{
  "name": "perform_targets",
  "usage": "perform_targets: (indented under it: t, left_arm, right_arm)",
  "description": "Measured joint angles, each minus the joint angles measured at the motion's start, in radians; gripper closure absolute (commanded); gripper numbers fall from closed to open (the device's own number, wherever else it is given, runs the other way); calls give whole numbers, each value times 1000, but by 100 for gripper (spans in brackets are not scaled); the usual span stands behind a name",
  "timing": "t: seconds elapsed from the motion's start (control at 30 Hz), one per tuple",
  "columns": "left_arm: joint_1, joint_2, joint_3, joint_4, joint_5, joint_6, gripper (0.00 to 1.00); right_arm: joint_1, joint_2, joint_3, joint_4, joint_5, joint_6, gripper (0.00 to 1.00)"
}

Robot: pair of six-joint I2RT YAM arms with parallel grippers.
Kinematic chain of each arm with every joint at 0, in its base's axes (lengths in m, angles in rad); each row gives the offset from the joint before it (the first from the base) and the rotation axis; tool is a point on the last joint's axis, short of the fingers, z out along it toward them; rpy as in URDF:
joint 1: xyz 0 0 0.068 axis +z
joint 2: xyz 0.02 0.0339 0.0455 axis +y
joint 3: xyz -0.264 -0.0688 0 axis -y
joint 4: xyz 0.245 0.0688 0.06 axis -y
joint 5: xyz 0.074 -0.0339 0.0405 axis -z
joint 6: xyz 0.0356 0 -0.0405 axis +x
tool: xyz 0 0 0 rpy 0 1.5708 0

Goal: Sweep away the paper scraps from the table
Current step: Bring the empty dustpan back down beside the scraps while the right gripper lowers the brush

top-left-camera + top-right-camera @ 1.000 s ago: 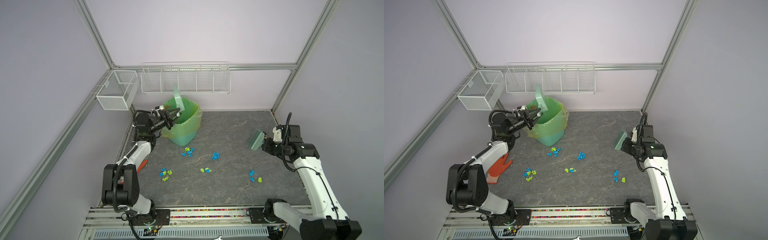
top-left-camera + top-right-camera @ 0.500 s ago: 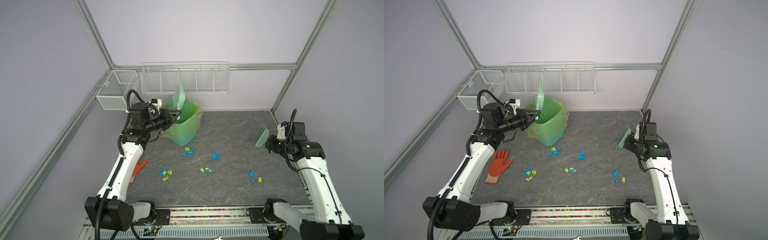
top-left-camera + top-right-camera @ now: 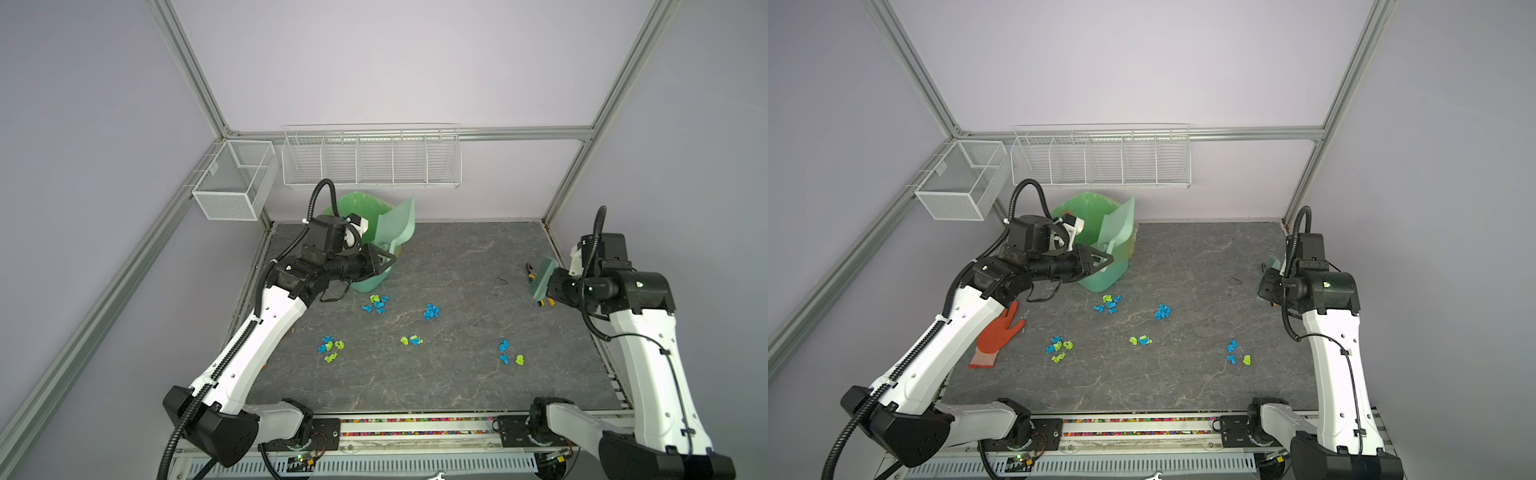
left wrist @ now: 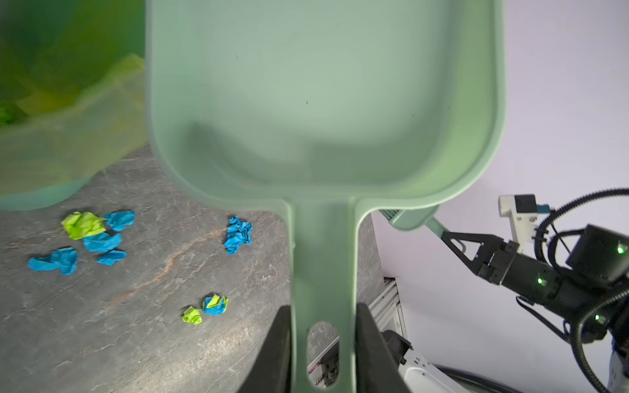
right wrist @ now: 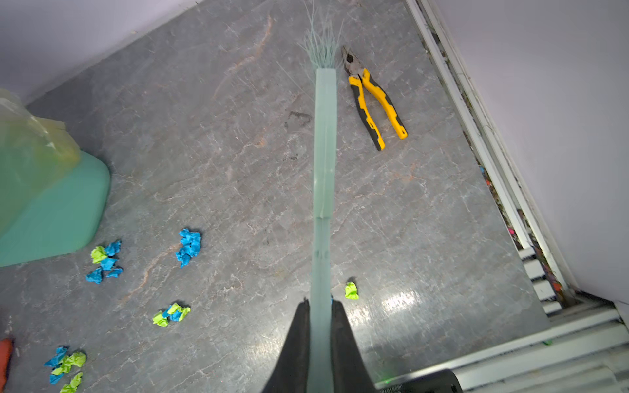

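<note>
Shifting since a second ago: left arm is unfolding from its low crouch and swinging the pale green plastic dustpan (image 3: 395, 226) off the rim of the green bag-lined waste bin (image 3: 353, 205) to the bin's side; right arm is pulling back, further from the bin. Left tool (image 4: 323, 340) is clamping the dustpan's flat handle, pan empty, tilted mouth-up, off the dark grey marbled surface (image 3: 457, 374). Right tool (image 5: 320, 323) is pinching the slim handle of the pale green brush (image 5: 325, 146), bristles hanging above the surface far from the bin, beside yellow-handled pliers (image 5: 374, 102). Blue and lime crumpled paper scraps (image 3: 376, 303) are lying in five small clusters, nearest just in front of the bin, rest spreading away from it. Judging them featherlight and soft, likely skittering under bristles: not for gripping, better nudging gently into the stiff pan.
</note>
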Motion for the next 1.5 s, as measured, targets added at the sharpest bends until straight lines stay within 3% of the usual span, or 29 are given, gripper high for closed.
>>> perform_targets:
  t: [0.17,0.5,1.3,1.5]
  left_arm:
    - [-153,8,23,-16,-45,24,100]
    - [-338,147,-6,-8,-57,50,100]
    - [-545,289,-27,-74,-277,269,100]
    - [-589,346,-26,-121,-392,347,100]
  right_arm:
    - [0,31,3,-90,28,2,93]
    - [0,103,36,-212,23,0,93]
    - [0,103,-105,-300,87,-1,93]
    - [9,103,-138,-301,78,-2,93]
